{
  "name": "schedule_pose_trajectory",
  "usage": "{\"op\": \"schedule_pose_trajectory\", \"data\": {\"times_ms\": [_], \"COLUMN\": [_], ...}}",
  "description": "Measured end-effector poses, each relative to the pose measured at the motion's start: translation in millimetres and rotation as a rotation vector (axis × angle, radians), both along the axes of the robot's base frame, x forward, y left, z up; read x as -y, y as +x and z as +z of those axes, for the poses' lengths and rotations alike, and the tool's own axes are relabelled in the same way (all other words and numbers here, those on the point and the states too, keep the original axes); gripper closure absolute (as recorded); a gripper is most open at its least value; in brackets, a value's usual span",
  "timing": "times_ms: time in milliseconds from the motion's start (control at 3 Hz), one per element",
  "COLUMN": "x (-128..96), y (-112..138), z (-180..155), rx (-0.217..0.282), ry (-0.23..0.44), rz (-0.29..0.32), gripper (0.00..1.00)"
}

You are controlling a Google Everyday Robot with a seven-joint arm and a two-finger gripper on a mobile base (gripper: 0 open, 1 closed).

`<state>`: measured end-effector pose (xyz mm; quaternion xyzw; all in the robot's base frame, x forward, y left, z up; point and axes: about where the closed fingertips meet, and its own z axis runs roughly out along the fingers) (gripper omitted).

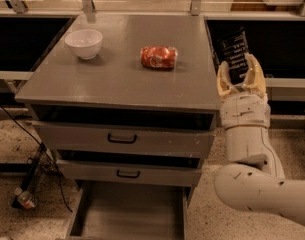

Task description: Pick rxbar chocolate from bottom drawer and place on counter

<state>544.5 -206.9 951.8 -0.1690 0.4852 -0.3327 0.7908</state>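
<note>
The end effector point(240, 75) is clamping the rxbar chocolate point(232, 49) upright and hovering just off the surface's point(122, 81) right edge, with the bottom drawer point(127, 214) standing open below. The placing step seems to be beginning: the next move is calling for travel leftward over that edge, short of the red can point(158, 57), then lowering.

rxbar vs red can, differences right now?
The rxbar chocolate is black with pale lettering; the red can is shiny red-orange. The rxbar chocolate is held upright by the gripper, just right of the counter; the red can lies flat on the counter. Only the rxbar chocolate is a small snack wrapper.
</note>
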Motion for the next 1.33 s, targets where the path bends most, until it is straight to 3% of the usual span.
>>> {"op": "schedule_pose_trajectory", "data": {"times_ms": [333,667,1000,1333], "x": [5.1,-4.9,-27.8,-58.0], "y": [1.4,5.9,10.1,10.4], "z": [-1.9,-5.9,-9.6,-15.2], "rx": [-0.034,-0.045,-0.057,-0.083], "ry": [0.077,0.132,0.161,0.202], "rz": [0.026,0.090,0.191,0.340], "gripper": [1.00,1.00,1.00,1.00]}}
